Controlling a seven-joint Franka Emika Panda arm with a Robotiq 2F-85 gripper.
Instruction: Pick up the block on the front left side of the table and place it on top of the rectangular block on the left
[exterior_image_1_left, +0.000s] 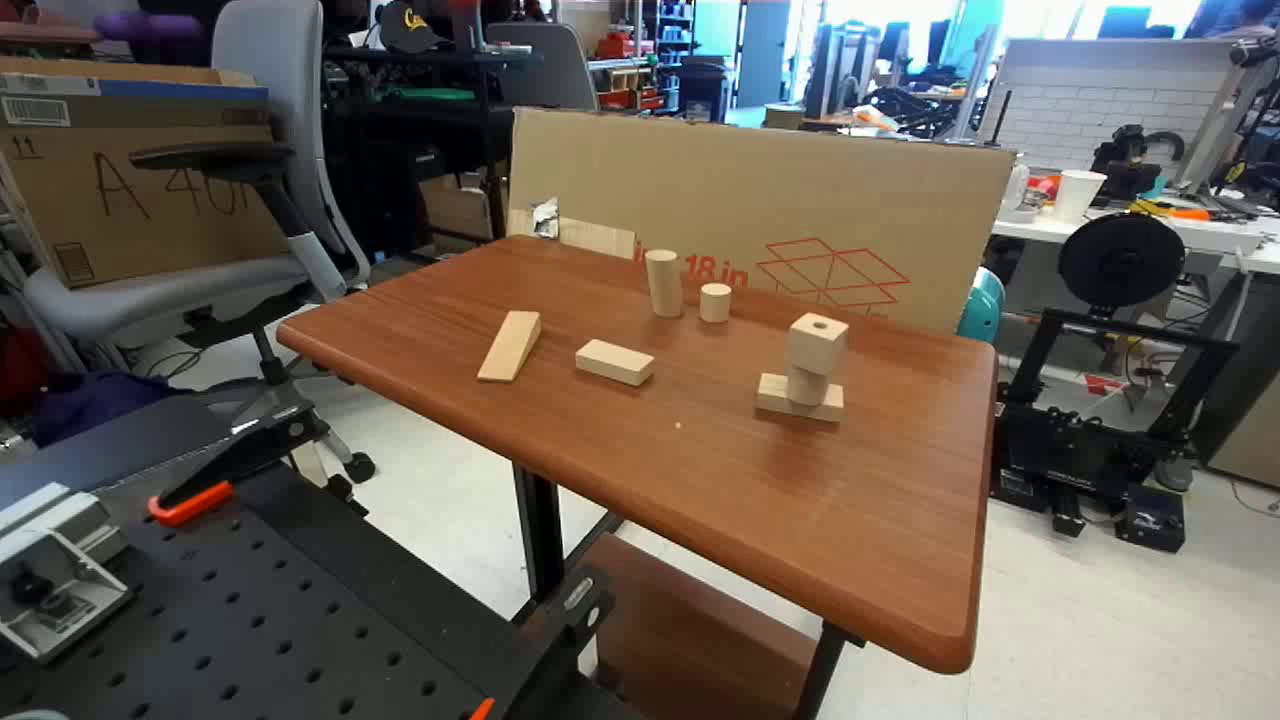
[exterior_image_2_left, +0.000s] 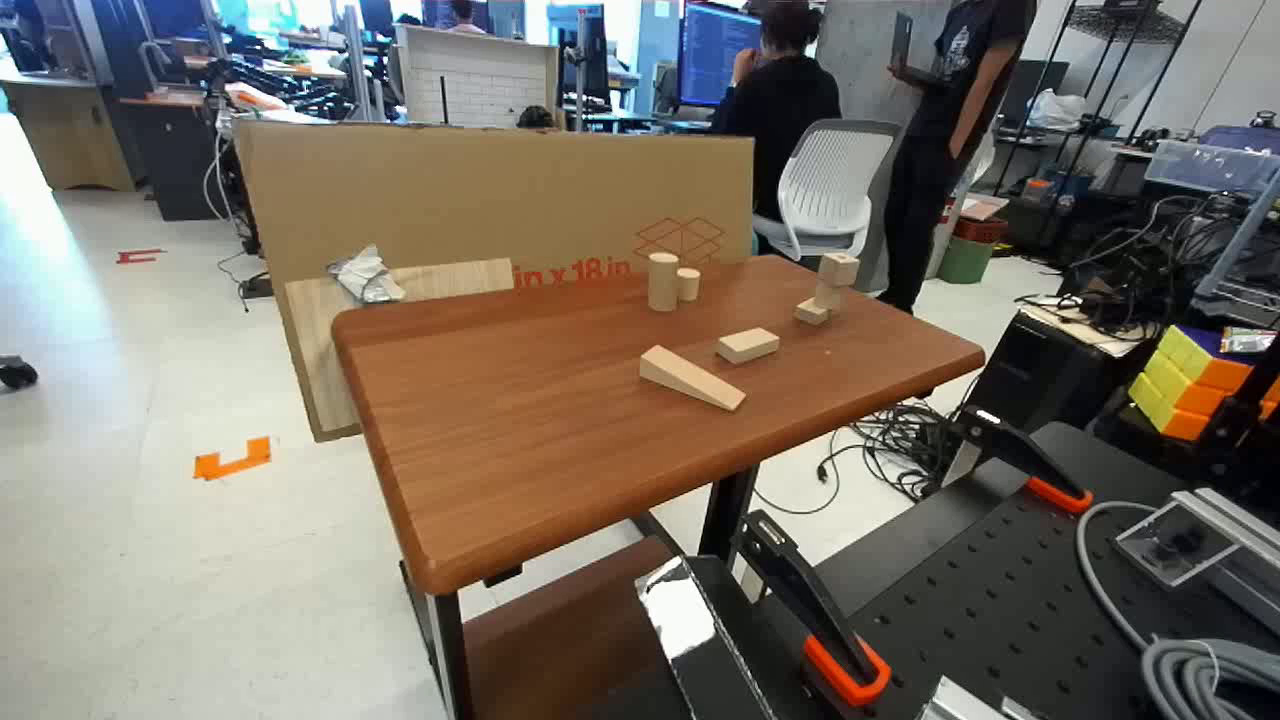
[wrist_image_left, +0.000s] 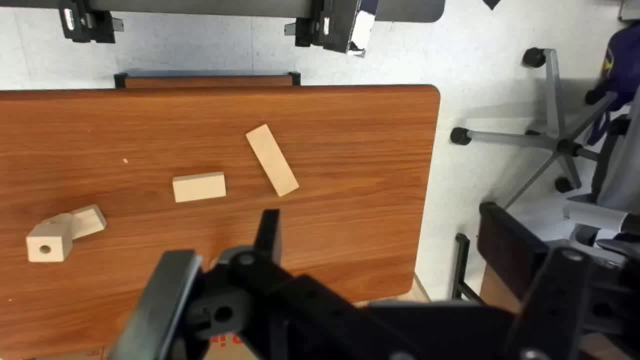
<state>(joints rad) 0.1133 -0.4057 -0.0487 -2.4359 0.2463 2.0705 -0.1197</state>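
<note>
Pale wood tower: stood furthest left in the wrist view, a cube on a round peg on a flat block; a knock to the table could have toppled it.
Brick: lay flat to the tower's right, the intended perch. Its top was short, so a load set off-centre could have tipped; lowering too far could have shoved it aside.
Wedge: the block to lift, lay slantwise on the table near the brick, not touching, thin end toward the black bench. Pinched there, it offered little to hold and would likely have slipped.
Gripper: jaws stood wide apart and held nothing, the gap right of the wedge. Closing without turning to the slant would probably have caught a corner and spun the wedge.
</note>
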